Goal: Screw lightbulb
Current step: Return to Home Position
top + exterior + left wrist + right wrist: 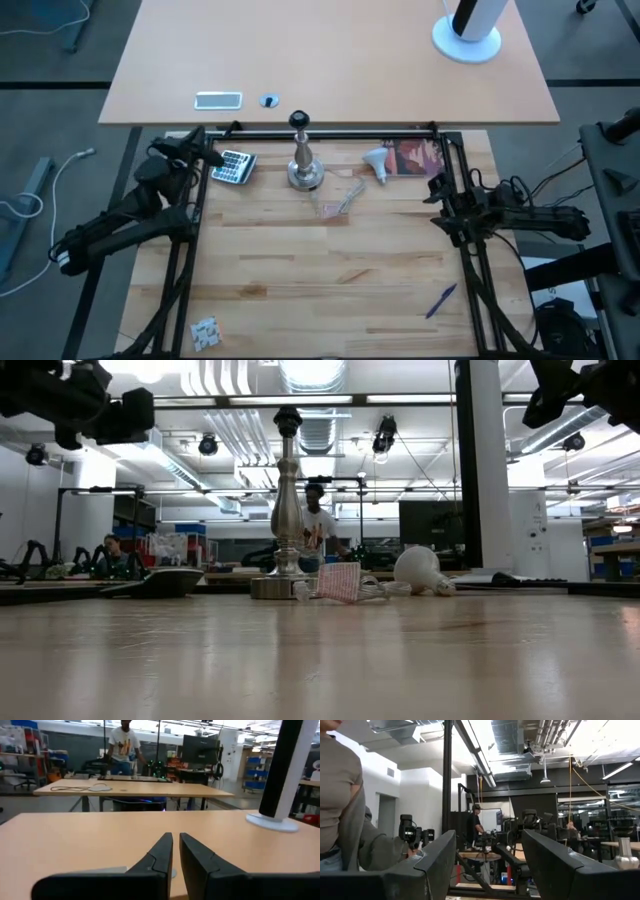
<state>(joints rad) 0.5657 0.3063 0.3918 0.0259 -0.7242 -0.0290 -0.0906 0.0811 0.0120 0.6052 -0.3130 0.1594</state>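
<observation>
The white lightbulb [377, 162] [419, 569] lies on its side on the wooden table, right of the silver stand [304, 166] [287, 510]. The stand is upright, its black socket [298, 121] on top with nothing in it. My left gripper [200, 142] [176, 851] hovers at the table's far left, pointing level toward the far edge. Its fingers are shut to a thin slit, with nothing between them. My right gripper [438, 190] [487, 865] hangs open at the table's right side, away from the bulb and tipped slightly upward.
A calculator [234, 166] lies left of the stand and a clear packet [338, 200] in front of it. A reddish card [415, 157] lies beside the bulb. Near the front are a blue pen [441, 300] and a small patterned piece [204, 332]. A white cylinder [470, 25] stands on the far table.
</observation>
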